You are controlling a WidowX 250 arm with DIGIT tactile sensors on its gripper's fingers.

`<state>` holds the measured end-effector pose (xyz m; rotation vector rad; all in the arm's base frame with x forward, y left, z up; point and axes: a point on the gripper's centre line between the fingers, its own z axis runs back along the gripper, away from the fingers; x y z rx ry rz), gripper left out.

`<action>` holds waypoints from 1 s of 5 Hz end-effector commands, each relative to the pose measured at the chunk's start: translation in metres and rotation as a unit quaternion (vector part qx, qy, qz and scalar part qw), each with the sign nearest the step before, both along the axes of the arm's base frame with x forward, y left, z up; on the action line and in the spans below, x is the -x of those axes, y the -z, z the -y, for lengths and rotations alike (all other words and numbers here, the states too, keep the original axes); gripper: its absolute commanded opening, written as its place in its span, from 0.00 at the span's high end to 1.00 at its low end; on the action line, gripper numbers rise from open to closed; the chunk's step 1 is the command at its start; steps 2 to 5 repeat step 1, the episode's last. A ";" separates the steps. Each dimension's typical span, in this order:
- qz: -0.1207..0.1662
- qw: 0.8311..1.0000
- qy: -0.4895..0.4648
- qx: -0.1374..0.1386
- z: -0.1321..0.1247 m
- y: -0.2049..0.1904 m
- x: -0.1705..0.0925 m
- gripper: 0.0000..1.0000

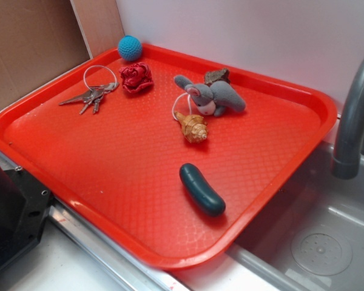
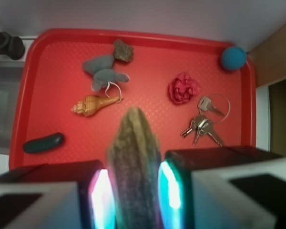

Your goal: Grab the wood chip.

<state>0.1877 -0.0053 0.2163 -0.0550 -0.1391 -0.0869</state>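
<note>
In the wrist view the wood chip (image 2: 133, 143), a rough brown piece with grey-tan streaks and a pointed tip, stands upright between my two fingers. My gripper (image 2: 133, 187) is shut on it, the glowing pads (image 2: 101, 195) pressing on both of its sides. It is held well above the red tray (image 2: 62, 57), and its lower end is hidden below the frame edge. In the exterior view neither the gripper nor the wood chip shows.
On the tray (image 1: 279, 151) lie a tan seashell (image 1: 193, 127), a grey plush toy (image 1: 213, 97), a dark brown chunk (image 1: 217, 76), a red fabric rose (image 1: 136, 77), keys (image 1: 91, 94), a blue ball (image 1: 130, 47) and a dark green oblong (image 1: 201, 189). A faucet (image 1: 355, 115) and sink (image 1: 315, 242) stand at the right.
</note>
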 end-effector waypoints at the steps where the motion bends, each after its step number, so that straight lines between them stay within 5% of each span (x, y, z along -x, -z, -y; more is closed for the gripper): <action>1: -0.007 1.000 -0.003 -0.004 -0.008 0.009 0.016 1.00; 5: -0.007 1.000 -0.003 -0.004 -0.008 0.009 0.016 1.00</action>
